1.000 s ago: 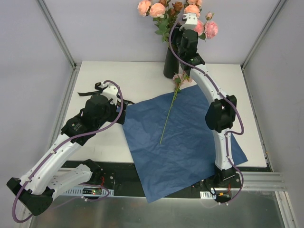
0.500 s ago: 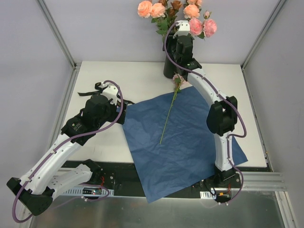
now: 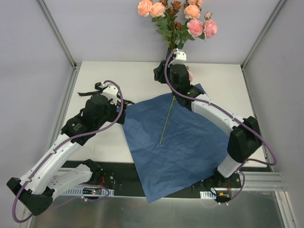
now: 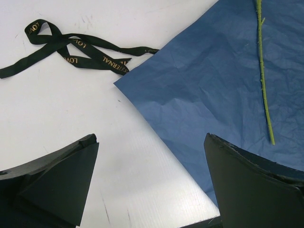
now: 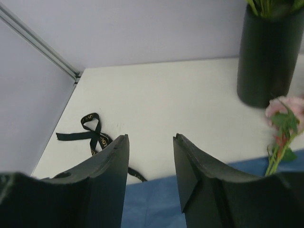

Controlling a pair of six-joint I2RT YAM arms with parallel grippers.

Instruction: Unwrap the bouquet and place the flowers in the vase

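Note:
The bouquet is undone: its blue paper [image 3: 185, 137] lies flat and its black ribbon [image 3: 95, 89] lies loose on the table. Several flowers [image 3: 175, 16] stand in the black vase [image 5: 268, 52], which my right arm mostly hides in the top view. One pink rose [image 5: 285, 108] lies on the paper with its stem [image 3: 167, 116] pointing toward me. My right gripper [image 5: 150, 137] is moving high above the table, just left of that rose and in front of the vase, open and holding nothing. Over the paper's left edge [image 4: 156, 123], my left gripper [image 4: 151, 138] is wide open and holds nothing.
The ribbon [image 4: 71, 47] lies on the white table [image 3: 128, 76] at the back left. Grey walls and metal frame rails [image 3: 57, 33] close in the table on three sides. The paper's near corner hangs over the front edge [image 3: 156, 192].
My right arm has come down from among the blooms above the vase, toward me and to the left, to a place still high above the table, in front of the vase. The left arm has not moved.

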